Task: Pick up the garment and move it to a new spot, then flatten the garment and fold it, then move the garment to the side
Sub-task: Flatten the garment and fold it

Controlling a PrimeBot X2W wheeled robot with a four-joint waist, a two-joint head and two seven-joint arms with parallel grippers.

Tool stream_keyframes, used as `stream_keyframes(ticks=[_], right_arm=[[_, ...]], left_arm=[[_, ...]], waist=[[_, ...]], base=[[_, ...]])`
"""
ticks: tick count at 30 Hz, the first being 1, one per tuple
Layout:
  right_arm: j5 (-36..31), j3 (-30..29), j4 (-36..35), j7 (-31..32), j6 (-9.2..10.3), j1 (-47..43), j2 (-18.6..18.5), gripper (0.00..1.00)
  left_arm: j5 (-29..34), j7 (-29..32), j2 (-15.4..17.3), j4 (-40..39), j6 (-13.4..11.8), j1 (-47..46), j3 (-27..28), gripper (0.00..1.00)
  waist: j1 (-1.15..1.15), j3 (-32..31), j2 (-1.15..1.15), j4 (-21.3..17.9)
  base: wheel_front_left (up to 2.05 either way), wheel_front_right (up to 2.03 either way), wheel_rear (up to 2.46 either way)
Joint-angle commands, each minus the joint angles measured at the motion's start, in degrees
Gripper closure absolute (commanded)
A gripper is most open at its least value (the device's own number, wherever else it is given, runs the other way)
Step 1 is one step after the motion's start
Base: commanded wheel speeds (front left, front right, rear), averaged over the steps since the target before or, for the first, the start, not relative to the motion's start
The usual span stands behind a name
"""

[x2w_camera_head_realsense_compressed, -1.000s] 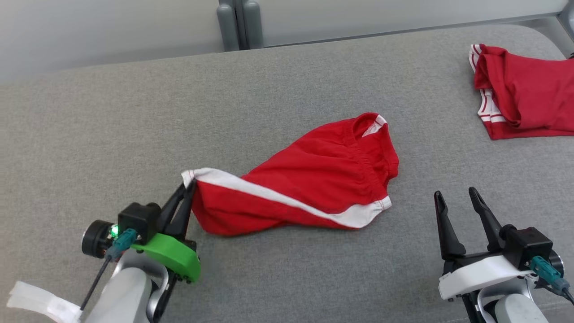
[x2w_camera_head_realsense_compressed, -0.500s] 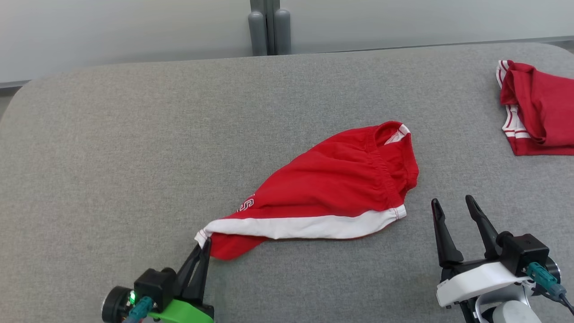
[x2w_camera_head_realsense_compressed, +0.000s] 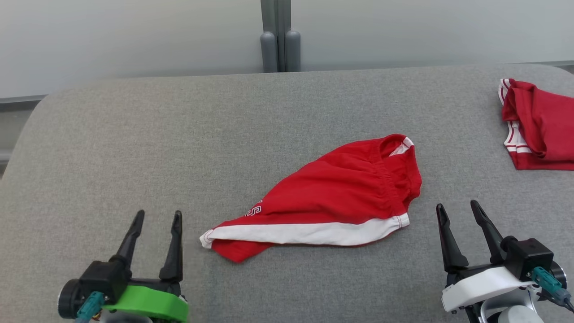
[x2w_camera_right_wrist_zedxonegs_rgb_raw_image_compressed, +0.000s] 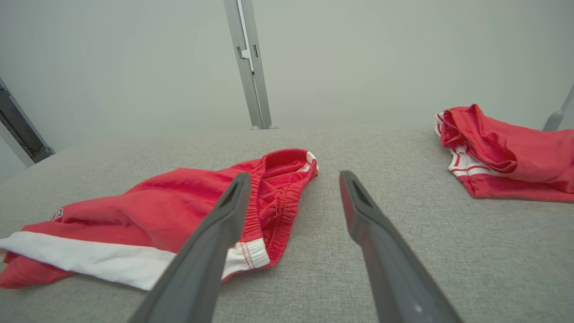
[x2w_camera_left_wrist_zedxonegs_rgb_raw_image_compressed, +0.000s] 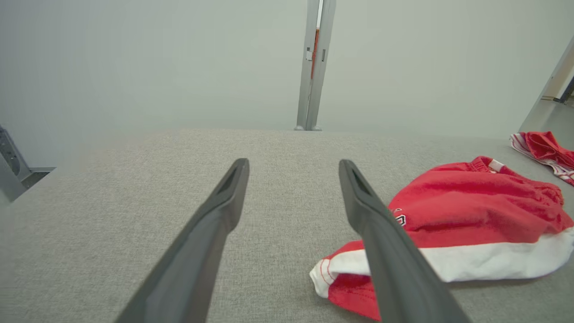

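Jaws wide, both empty, flanking crumpled garment point(x2w_camera_head_realsense_compressed: 332, 197); for flattening, best pinch waistband point(x2w_camera_head_realsense_compressed: 394, 179) and leg hem point(x2w_camera_head_realsense_compressed: 309, 233), draw apart evenly.

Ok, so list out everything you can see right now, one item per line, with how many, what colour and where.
shorts: one, red with a white band down the side and white lettering, crumpled in the middle of the table
second garment: one, red with white stripes, folded at the table's far right edge
table: one, grey fabric top, under everything
posts: a pair, grey, upright behind the table's far edge
wall: one, pale grey, behind the table
left hand: one, dark fingers on a green mount, open, lower left beside the shorts' white corner
right hand: one, dark fingers on a white mount, open, lower right beside the waistband end
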State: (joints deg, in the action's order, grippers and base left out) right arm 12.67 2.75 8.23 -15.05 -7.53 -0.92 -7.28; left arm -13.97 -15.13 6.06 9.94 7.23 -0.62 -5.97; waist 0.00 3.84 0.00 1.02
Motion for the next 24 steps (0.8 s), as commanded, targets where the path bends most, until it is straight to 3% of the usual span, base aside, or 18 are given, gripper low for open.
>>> stream_keyframes(ticks=[1, 11, 24], right_arm=[[0.13, -0.03, -0.28, -0.15, 0.1, -0.76, -0.26, 0.0], [-0.54, -0.35, -1.52, -0.14, 0.1, -2.95, -0.17, 0.0], [-1.81, -0.38, -3.23, -0.14, 0.1, -6.19, 0.34, 0.0]], left_arm=[[0.32, 0.03, -0.4, -0.69, -0.29, 0.78, 1.48, 0.0], [2.36, 0.03, -0.67, -0.96, -0.04, 2.86, 7.66, 0.0], [2.57, 0.02, -0.45, 3.53, 0.21, 4.02, 8.19, 0.0]], waist=[[0.0, -1.09, 0.0, -0.11], [0.0, -3.8, 0.0, -0.94], [0.0, -5.21, 0.0, -1.32]], base=[[0.0, 0.0, 0.0], [0.0, 0.0, 0.0], [0.0, 0.0, 0.0]])
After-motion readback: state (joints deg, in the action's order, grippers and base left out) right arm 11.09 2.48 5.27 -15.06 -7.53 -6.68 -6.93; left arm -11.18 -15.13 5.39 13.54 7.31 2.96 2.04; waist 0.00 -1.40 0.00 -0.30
